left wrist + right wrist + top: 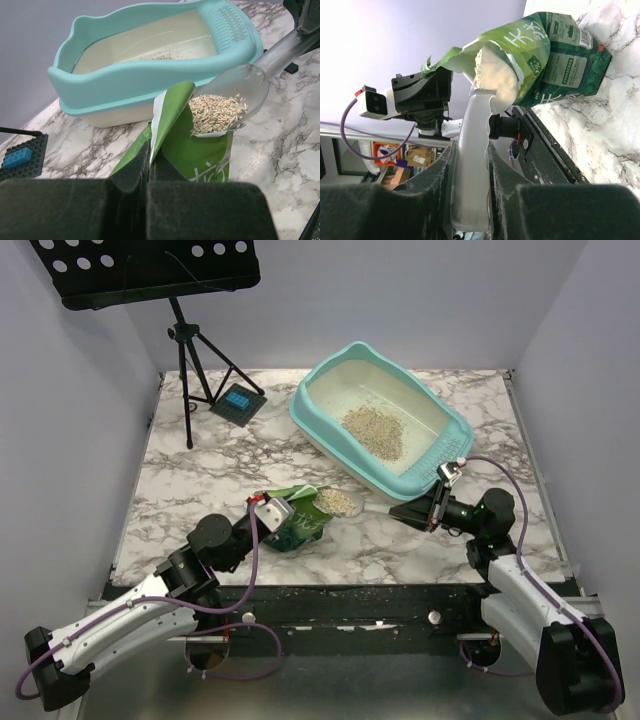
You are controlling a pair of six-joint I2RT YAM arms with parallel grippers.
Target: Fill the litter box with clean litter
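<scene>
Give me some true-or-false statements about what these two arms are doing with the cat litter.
1. The right hand holds a clear scoop loaded with litter. True.
2. The litter box is completely empty. False: a litter pile lies inside it.
3. The left hand pinches the green bag by its edge. True.
4. The scoop is over the litter box. False: it is at the bag's mouth, outside the box.

Top of music stand (150, 270) cropped, green bag (200, 150) base behind left claw (148, 161), scoop (476, 117) handle end inside right claw (470, 150)
</scene>
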